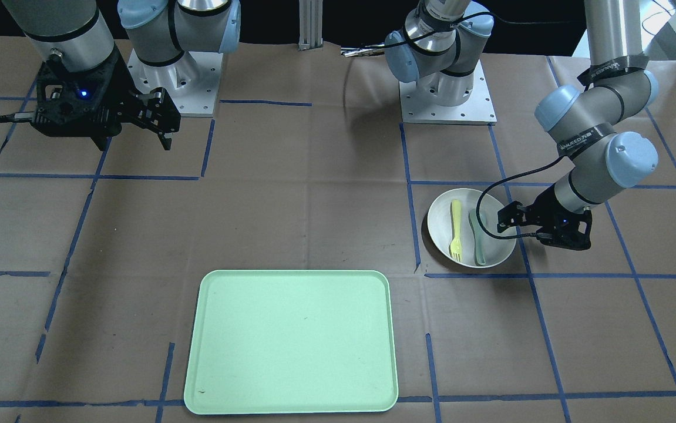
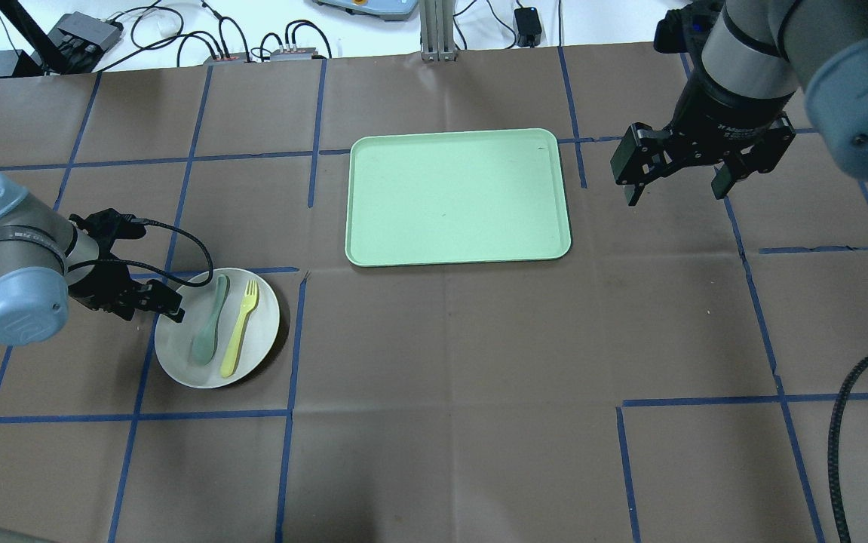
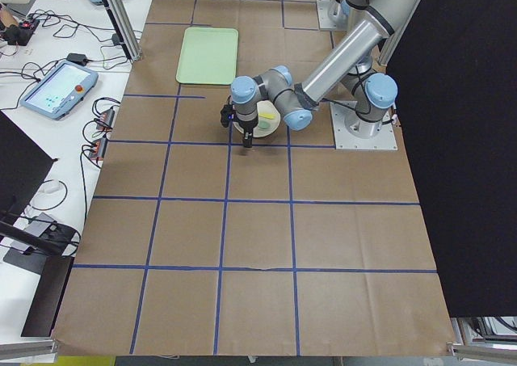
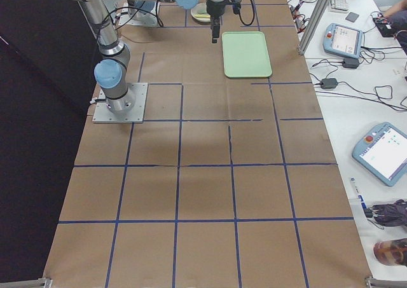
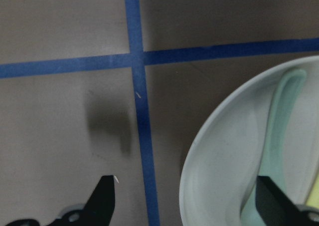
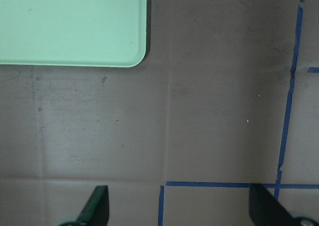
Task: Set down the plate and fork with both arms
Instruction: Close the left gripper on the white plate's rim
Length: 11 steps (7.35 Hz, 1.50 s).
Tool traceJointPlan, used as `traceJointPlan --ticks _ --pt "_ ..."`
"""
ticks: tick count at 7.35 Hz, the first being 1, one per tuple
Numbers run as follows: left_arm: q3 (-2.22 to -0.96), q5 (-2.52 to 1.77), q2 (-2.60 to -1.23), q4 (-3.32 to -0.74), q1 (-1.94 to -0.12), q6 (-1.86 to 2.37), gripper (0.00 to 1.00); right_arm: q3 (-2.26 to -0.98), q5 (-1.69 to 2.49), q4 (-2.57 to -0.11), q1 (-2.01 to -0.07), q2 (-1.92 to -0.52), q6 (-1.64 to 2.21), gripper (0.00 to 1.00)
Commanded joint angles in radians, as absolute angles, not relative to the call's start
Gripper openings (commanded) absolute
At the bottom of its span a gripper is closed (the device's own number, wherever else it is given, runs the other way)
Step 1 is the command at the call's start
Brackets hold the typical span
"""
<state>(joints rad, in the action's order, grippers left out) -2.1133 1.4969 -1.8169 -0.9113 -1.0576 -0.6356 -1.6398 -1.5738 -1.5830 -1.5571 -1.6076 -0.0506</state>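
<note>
The off-white plate [image 2: 253, 343] [image 1: 440, 223] lies on the table on my left side. The pale-yellow fork [image 2: 241, 328] [image 1: 456, 230] lies in it beside a grey-green spoon [image 2: 207, 320] [image 1: 478, 238]. My left gripper [image 2: 153, 300] [image 1: 523, 226] is low, open and empty. In the left wrist view [image 5: 187, 201] it straddles the plate's rim [image 5: 199, 151], one finger over the spoon [image 5: 279, 116] and one over bare table. My right gripper [image 2: 676, 188] [image 1: 135, 138] [image 6: 182, 208] is open and empty, raised above the table beside the tray.
The mint-green tray [image 2: 456, 197] [image 1: 291, 341] [image 6: 70, 26] lies flat at the table's middle, far side from me, with nothing on it. Blue tape lines grid the brown table cover. Cables and pendants lie beyond the far edge.
</note>
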Motion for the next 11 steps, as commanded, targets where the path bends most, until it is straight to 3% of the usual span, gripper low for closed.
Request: traceJointPlan --ticks 1,6,8,9,11 --pt "-2.129 1.488 -1.799 -0.911 -1.048 -0.638 0.99 -1.640 -1.572 -1.583 -1.557 -1.608 -0.051 1.00" --pt "-2.135 1.487 -1.802 -0.920 -1.048 -0.669 0.98 -1.640 -1.572 -1.583 -1.557 -1.608 -0.051 1.00" --pt "-2.137 1.486 -1.819 -0.919 -1.046 -0.672 0.83 -1.640 -1.571 -1.583 -1.557 -1.608 -0.051 1.00" --pt "-2.137 1.488 -1.821 -0.920 -1.046 -0.670 0.71 -1.640 -1.571 -1.583 -1.557 -1.608 -0.051 1.00" --pt "-2.138 1.486 -1.815 -0.920 -1.046 -0.673 0.35 -1.640 -1.571 -1.583 -1.557 -1.608 -0.051 1.00"
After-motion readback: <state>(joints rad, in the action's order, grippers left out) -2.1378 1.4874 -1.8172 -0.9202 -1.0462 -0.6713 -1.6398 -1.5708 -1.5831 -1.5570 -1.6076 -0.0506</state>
